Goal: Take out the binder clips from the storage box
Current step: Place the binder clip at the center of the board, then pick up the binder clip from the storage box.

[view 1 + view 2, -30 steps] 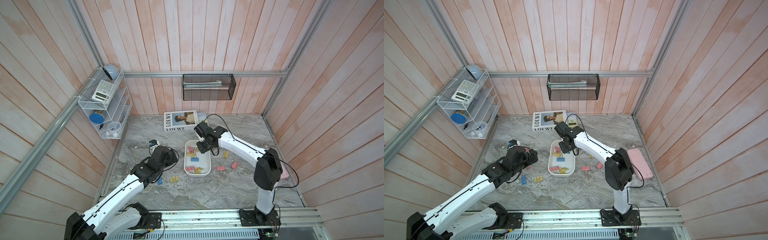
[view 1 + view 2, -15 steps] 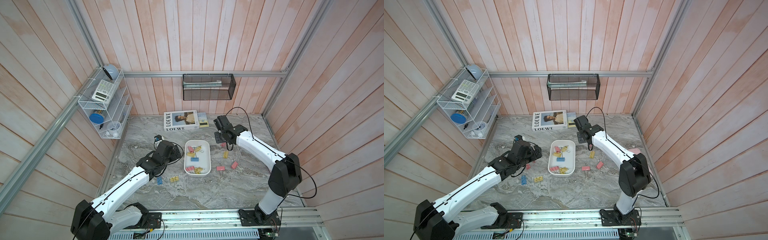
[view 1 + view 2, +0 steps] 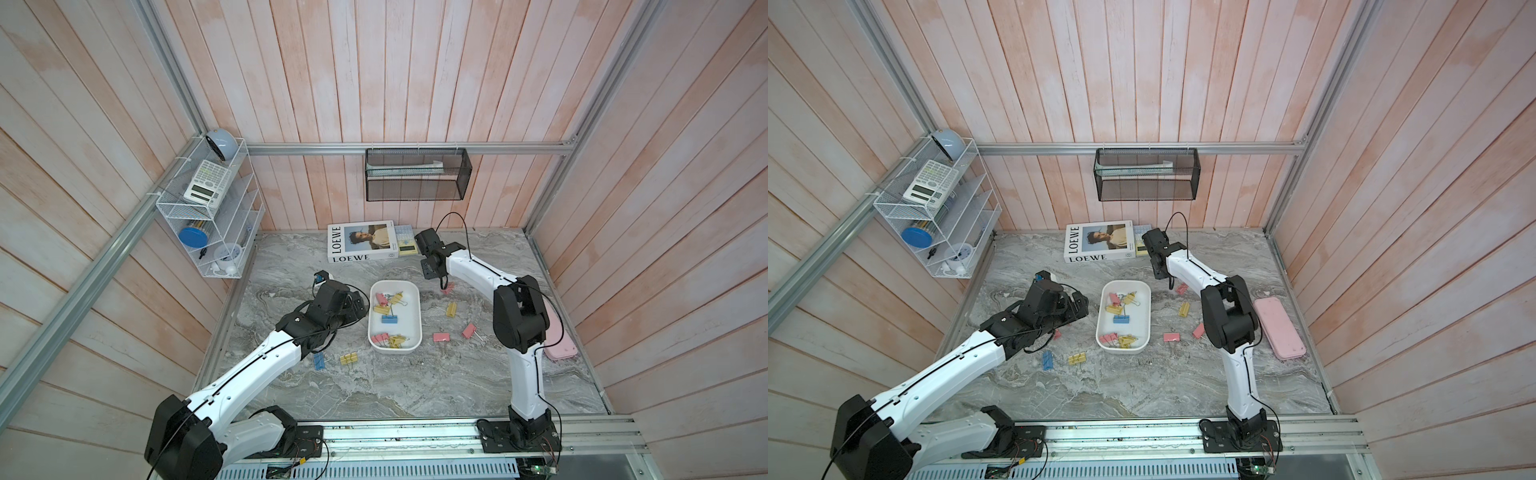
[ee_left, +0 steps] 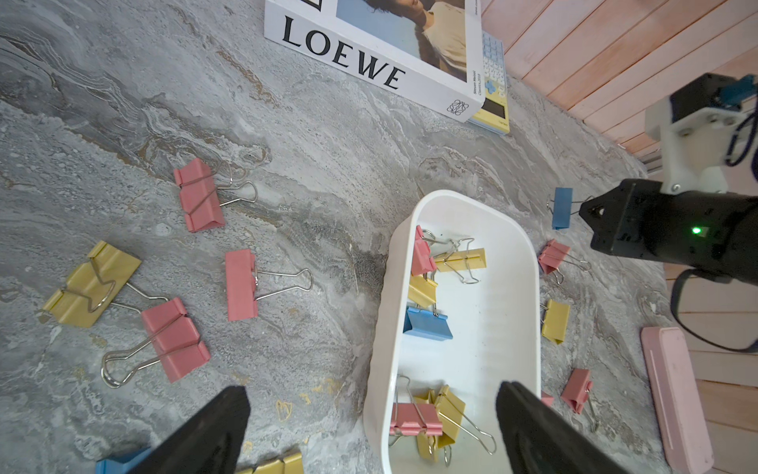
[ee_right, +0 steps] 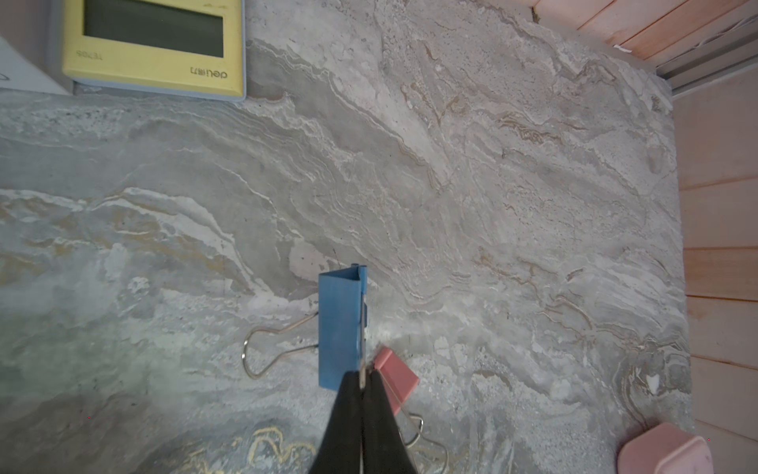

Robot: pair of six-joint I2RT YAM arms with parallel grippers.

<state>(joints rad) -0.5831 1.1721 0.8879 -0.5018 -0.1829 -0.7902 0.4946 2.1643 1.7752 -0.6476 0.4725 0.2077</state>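
The storage box (image 3: 409,316) (image 3: 1140,316) (image 4: 492,328) is a shallow white tray on the marble, holding several pink, yellow and blue binder clips (image 3: 390,318) (image 4: 426,324). My left gripper (image 3: 359,306) (image 3: 1079,305) (image 4: 371,410) is open, high over the box's left wall, its fingers straddling that wall. My right gripper (image 3: 442,283) (image 3: 1170,284) (image 5: 363,379) is shut on the wire handle of a blue clip (image 5: 340,328) (image 4: 562,207), low over the marble past the box's far right corner. A pink clip (image 5: 398,379) lies right by it.
Several clips lie on the marble left of the box (image 4: 242,283) and right of it (image 3: 451,309). A LOEWE book (image 3: 361,241) and a yellow calculator (image 3: 405,240) lie at the back. A pink case (image 3: 559,349) lies at the right wall. A black mesh basket (image 3: 417,180) hangs on the back wall.
My right gripper has swung from over the box out to its far right side and come lower, still shut. My left gripper has moved closer to the box's left wall.
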